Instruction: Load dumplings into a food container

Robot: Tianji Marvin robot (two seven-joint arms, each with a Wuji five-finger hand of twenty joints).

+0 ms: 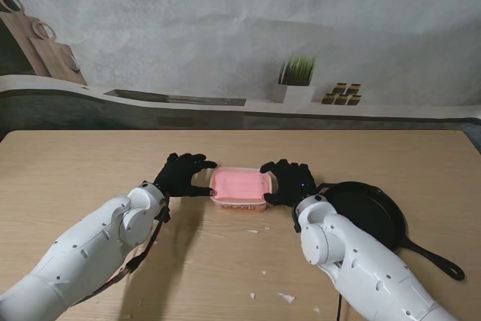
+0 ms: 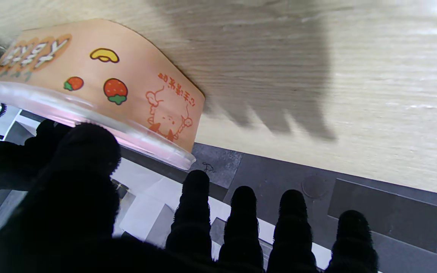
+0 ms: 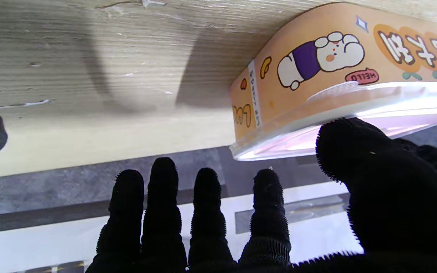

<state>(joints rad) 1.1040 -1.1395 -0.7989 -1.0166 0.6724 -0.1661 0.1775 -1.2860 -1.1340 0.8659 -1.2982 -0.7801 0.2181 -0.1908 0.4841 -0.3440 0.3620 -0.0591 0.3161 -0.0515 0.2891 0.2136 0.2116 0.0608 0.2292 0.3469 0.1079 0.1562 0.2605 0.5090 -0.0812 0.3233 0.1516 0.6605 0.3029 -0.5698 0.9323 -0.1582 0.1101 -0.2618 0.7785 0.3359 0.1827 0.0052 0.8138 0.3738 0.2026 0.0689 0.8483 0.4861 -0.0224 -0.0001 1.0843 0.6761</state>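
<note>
- From the stand, the food container point(image 1: 239, 189) sits on the wooden table point(image 1: 90, 171) near the middle, its top pale pink, and no dumplings can be made out. The left hand point(image 1: 183, 174) flanks its left side and the right hand point(image 1: 287, 182) its right side, both black-gloved. A black frying pan point(image 1: 372, 214) lies just right of the right hand, and white crumbs dot the table nearer the robot.
- The left wrist view adds the container's orange side printed with strawberries and a cartoon figure, under a clear lid rim point(image 2: 89, 117). The thumb point(image 2: 85, 151) touches that rim; the four fingers point(image 2: 241, 212) are spread, holding nothing.
- The right wrist view shows a printed rabbit and "HELLO". That thumb point(image 3: 351, 148) presses the lid edge; the fingers point(image 3: 207, 197) stay apart, unclenched.
</note>
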